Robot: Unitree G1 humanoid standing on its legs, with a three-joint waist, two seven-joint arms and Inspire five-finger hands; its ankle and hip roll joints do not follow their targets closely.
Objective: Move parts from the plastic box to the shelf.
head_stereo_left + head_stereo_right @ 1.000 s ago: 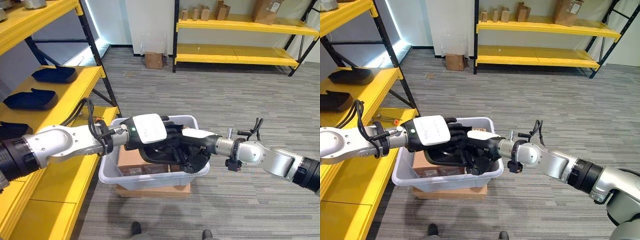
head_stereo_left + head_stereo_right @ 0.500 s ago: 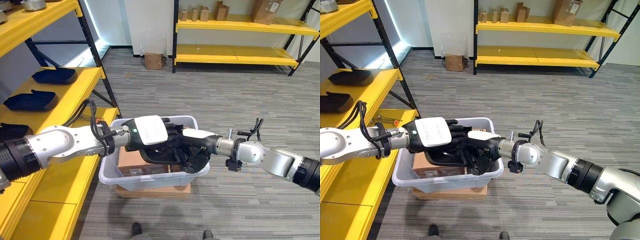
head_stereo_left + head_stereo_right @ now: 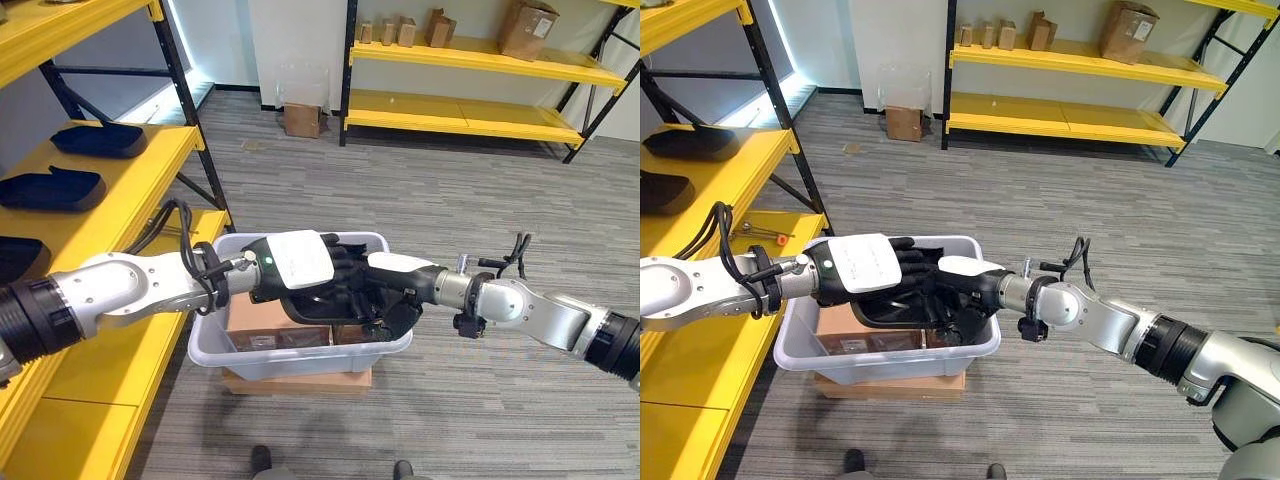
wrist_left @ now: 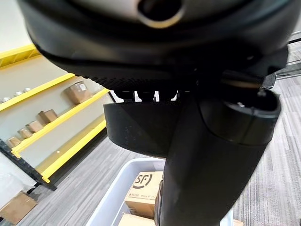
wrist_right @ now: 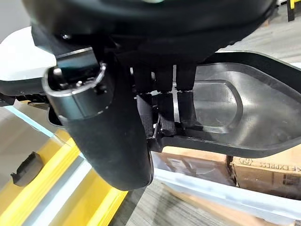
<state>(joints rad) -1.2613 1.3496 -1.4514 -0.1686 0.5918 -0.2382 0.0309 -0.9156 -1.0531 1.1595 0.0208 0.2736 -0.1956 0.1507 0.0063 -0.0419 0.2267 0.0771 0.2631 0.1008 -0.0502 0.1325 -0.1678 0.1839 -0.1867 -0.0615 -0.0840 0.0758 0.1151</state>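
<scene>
I hold one black part with my right hand, just above the plastic box. My left hand meets it from the side of the shelf, and the fingers are still open. My right hand takes the other end; in the right wrist view my fingers are hooked over the rim of the part and the thumb goes under it. So only my right hand is clamped on the part, and it is lifted clear of the brown cartons that lie in the box.

I judge that the step in hand is the hand-over from my right hand to my left above the box, before the carry to the shelf. Other black parts already lie on the yellow shelf at my left side, one beside the other.

The next move, I think, calls for my left hand to close on the part and my right hand to let go of it. The shelf post stands between the box and the shelf, so I must pass over or beside it with care. A free place on the shelf must be chosen before I lower the part.
</scene>
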